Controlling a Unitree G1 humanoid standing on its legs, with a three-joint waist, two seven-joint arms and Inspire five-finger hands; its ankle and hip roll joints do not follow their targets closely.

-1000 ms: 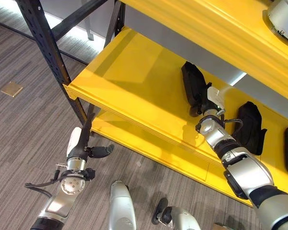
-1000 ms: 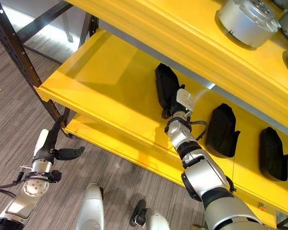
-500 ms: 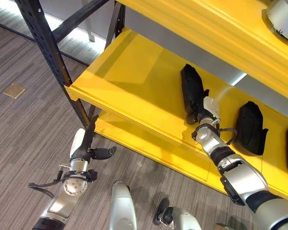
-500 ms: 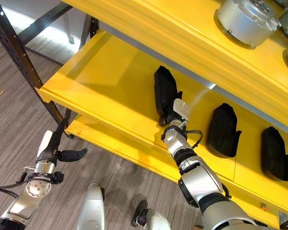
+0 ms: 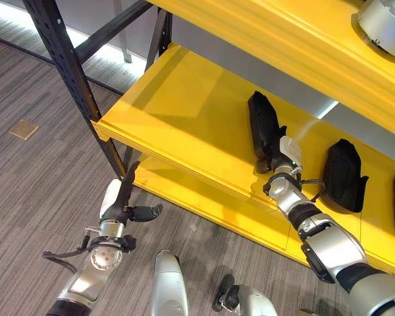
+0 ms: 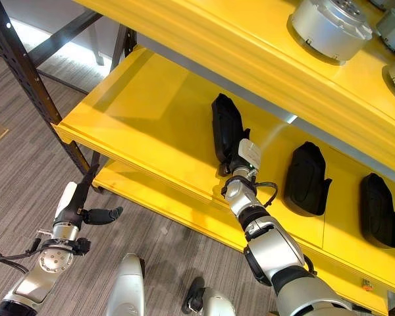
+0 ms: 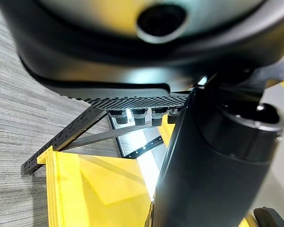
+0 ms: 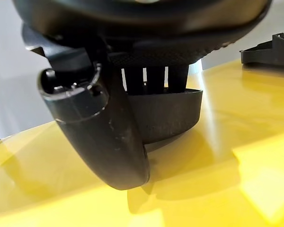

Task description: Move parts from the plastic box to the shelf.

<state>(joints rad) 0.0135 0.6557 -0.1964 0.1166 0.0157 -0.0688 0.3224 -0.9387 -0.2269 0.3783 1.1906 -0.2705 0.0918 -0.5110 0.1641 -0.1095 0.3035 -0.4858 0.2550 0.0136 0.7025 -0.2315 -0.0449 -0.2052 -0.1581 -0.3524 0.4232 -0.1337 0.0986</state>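
Looked down from the head through two eyes set slightly apart, facing a yellow shelf (image 5: 184, 125) and the striped floor (image 5: 33, 178) before it. Shared nearly the whole scene: the shelf board, the dark upright post (image 6: 26, 72), the black parts (image 6: 227, 131) lying on the board, and both arms reaching in.

Looked along the left hand (image 7: 213, 165) from very close at the wrist, past its dark bulk toward the shelf edge (image 7: 80, 189) and floor.

Looked along the right hand (image 8: 109, 137) from equally close, just above the yellow board (image 8: 217, 179), facing a black part (image 8: 168, 116) directly ahead.
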